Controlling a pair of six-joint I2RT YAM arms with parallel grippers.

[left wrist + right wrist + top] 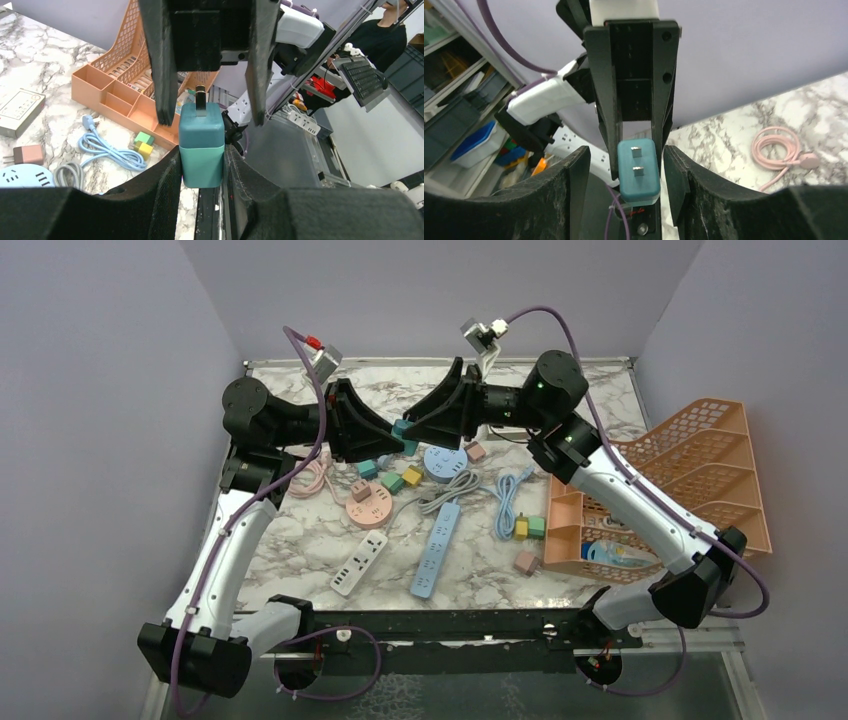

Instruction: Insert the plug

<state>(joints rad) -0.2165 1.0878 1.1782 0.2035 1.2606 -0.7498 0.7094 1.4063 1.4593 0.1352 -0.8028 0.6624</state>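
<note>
Left wrist — teal plug [201, 145] clamped between left fingers [161, 189].

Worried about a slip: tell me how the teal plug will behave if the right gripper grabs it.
The teal plug looks rigid, so the left gripper clamping it probably won't deform it. Its smooth flat sides might slip or twist. Small, likely light; the prongs could bend if pinched.

Arms meet midair, left tool [201, 162] clamping the teal plug [201, 145], right tool [626, 152] spread wide facing it.
</note>
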